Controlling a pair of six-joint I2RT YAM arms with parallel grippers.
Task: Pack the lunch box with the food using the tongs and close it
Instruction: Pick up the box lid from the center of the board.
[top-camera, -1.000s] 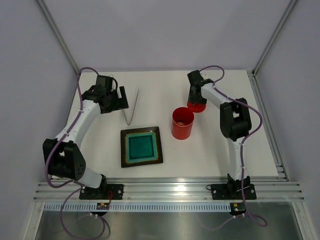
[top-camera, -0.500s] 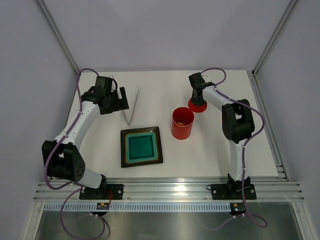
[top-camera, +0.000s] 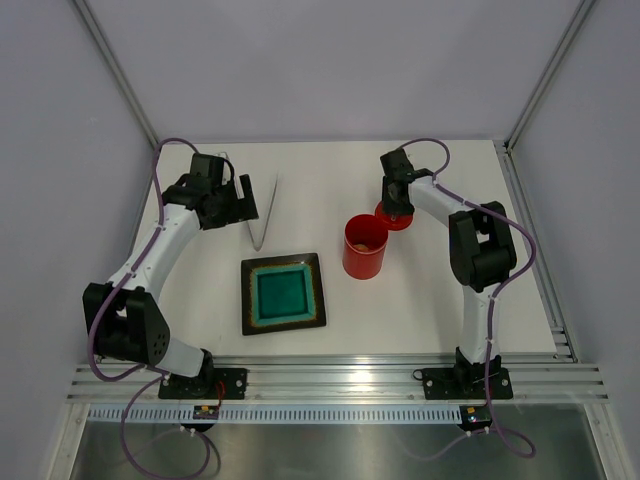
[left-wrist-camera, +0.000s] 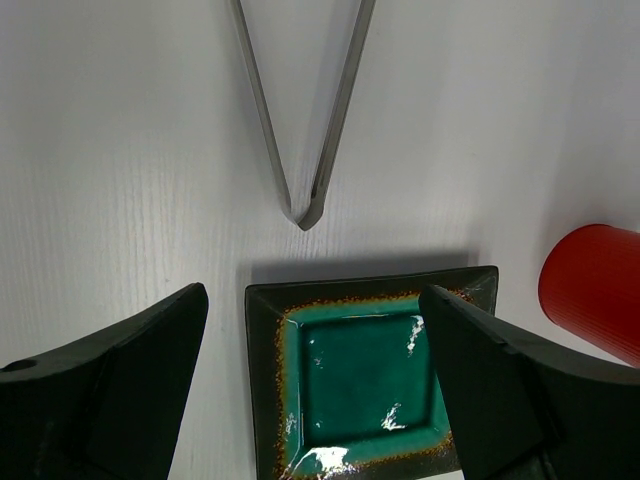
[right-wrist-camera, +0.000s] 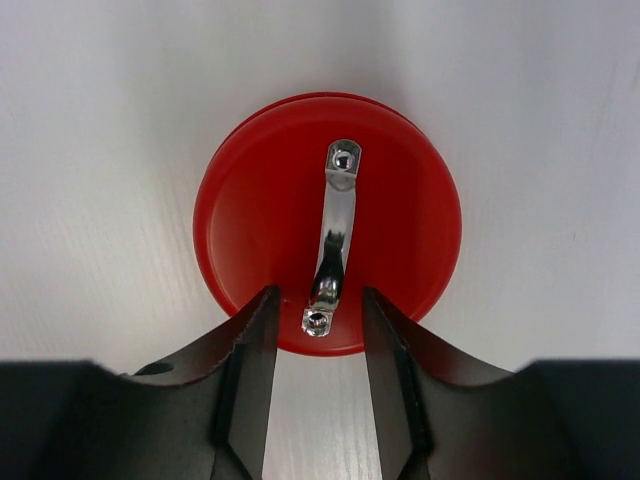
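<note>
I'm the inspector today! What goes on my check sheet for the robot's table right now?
Surface: white table, no spills seen.
Job's things: red lunch box upright and open, brownish food inside, too small to name; lid flat on the table beside it; tongs lying flat, not held.
Clutter: square plate, nothing on it.
Hands: left hand open, holding nothing, above the plate and tongs; right hand over the lid, fingers either side of its metal handle, not closed on it.
Cables: purple cables along both arms.
Surroundings: pale walls, metal rail at the near edge.
</note>
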